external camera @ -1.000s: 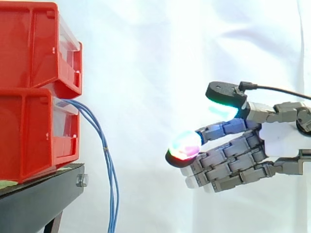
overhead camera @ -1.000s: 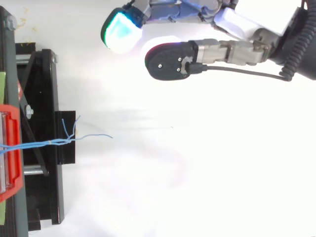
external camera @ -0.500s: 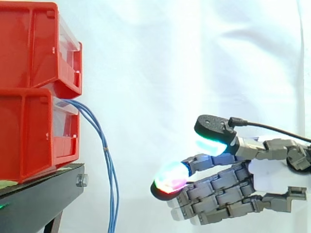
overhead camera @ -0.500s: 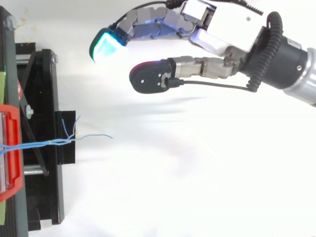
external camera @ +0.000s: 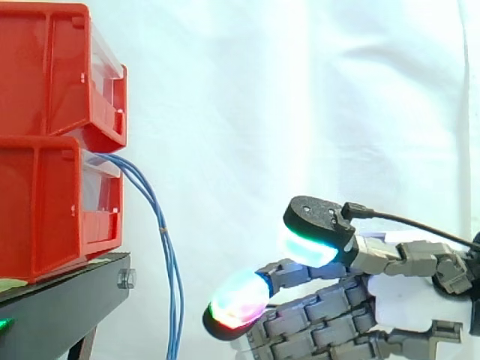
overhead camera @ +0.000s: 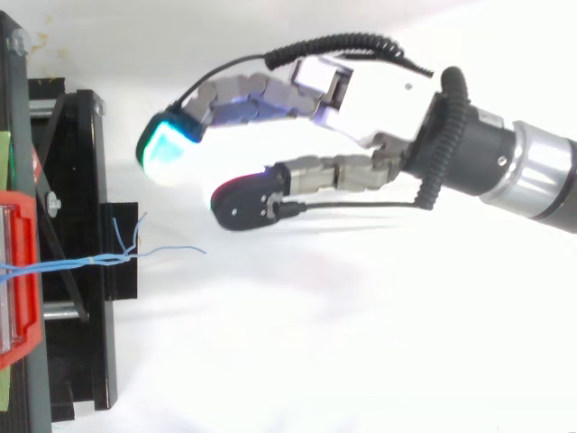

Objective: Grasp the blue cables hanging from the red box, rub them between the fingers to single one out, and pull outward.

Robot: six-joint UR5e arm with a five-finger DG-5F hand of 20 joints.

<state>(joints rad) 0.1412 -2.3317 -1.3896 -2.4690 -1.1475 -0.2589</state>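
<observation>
Two red boxes sit stacked at the left of my side view, the upper red box point(external camera: 52, 67) resting on the lower red box point(external camera: 45, 210), both on the black stand point(external camera: 60, 300). The blue cables point(external camera: 171, 285) come out of the front of the lower box, arch over and hang straight down past the edge of the stand, bunched close together.

My hand point(external camera: 409, 300) is low at the right, in front of the white curtain point(external camera: 300, 90). It is spread loose and grips nothing: the thumb is raised above the fingers with a clear gap between them. The glowing fingertips point(external camera: 238, 301) point toward the cables but are well short of them.

From above, the hand point(overhead camera: 374, 86) reaches in from the right, and the cables point(overhead camera: 162, 250) lie off to one side of it, untouched.
</observation>
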